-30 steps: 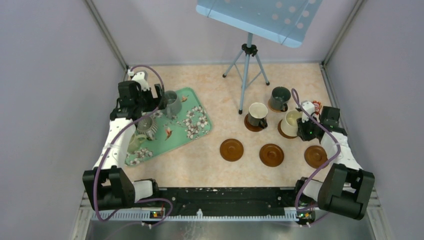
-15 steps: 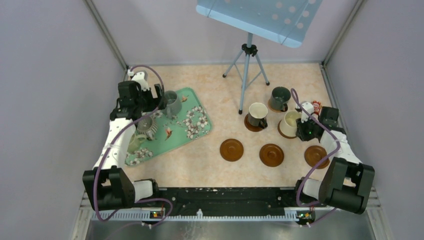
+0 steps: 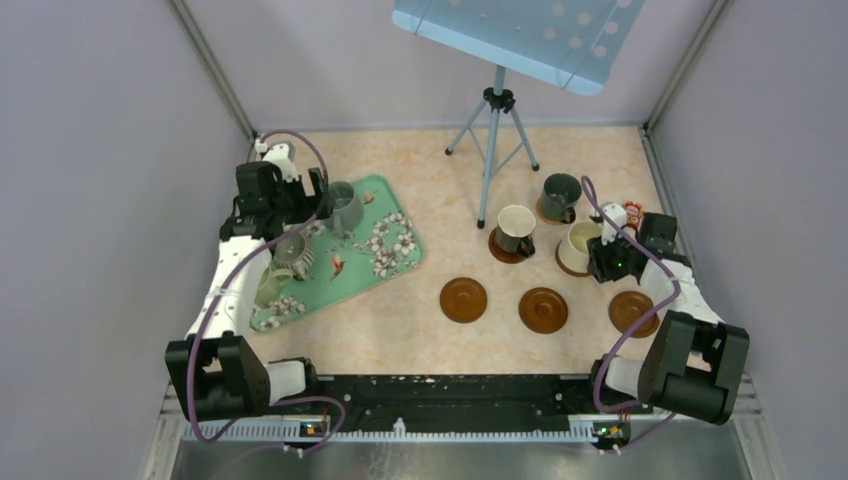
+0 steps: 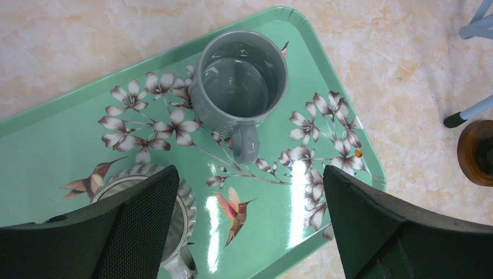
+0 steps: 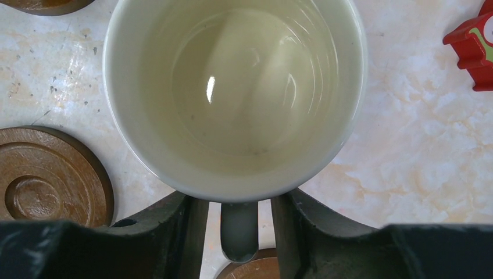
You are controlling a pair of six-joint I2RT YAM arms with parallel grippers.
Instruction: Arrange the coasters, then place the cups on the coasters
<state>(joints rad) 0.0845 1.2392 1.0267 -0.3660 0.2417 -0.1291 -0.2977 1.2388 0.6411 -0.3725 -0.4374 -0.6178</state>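
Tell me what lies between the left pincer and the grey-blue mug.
Only bare floral tray, as the left wrist view shows. The open left pincer stands apart from the handle of the grey-blue mug.

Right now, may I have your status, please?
Left end effector open over grey-blue ceramic mug. Right end effector open astride handle of cream-white mug. Nothing blocking.

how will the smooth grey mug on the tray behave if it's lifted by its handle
The mug looks like glazed ceramic: probably rigid, heavyish and breakable. Its gloss suggests a slippery grip. Held by the handle alone it would likely tilt; pushed, it may slide on the shiny tray.
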